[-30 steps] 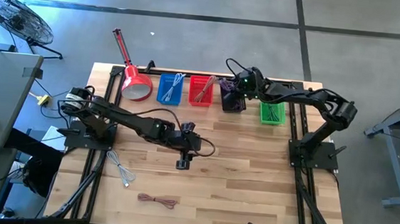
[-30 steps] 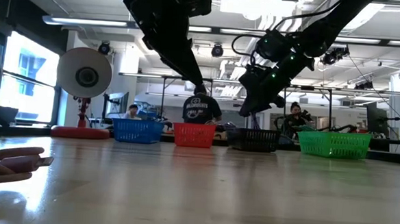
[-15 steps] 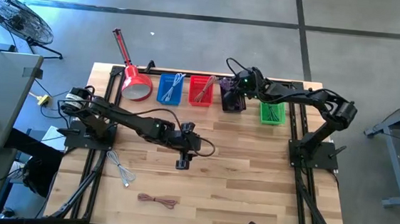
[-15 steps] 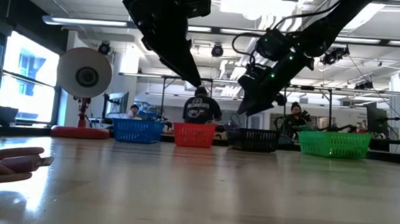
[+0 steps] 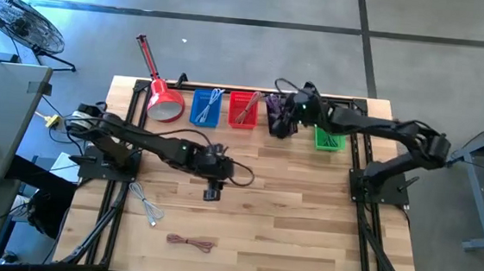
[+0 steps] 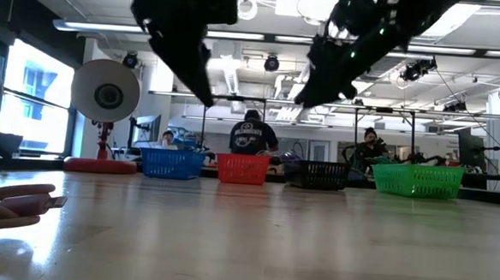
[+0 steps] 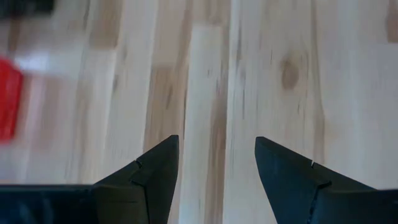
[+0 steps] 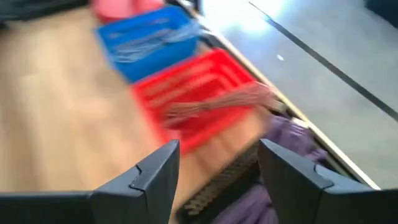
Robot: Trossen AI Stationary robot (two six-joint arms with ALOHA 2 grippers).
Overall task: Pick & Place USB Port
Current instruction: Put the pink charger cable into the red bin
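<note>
My left gripper [image 5: 211, 192] hangs open over bare wood near the table's middle; the left wrist view shows nothing between its fingers [image 7: 216, 140]. My right gripper [image 5: 280, 121] stands open above the black basket [image 5: 280, 119], which holds purple cables [image 8: 292, 140]. It grips nothing [image 8: 217, 144]. A white cable [image 5: 146, 204] and a reddish-brown cable [image 5: 192, 242] lie flat on the table's near left part. Which of these is the USB port I cannot tell.
Blue [image 5: 207, 107], red [image 5: 244, 110], black and green [image 5: 329, 137] baskets stand in a row along the far edge, with a red lamp [image 5: 165, 102] to their left. People sit behind the table [image 6: 250, 136]. The table's near right part is bare wood.
My right gripper has risen from just above the black basket and drawn slightly toward the near edge. My left gripper has shifted a little toward the table's left edge.
</note>
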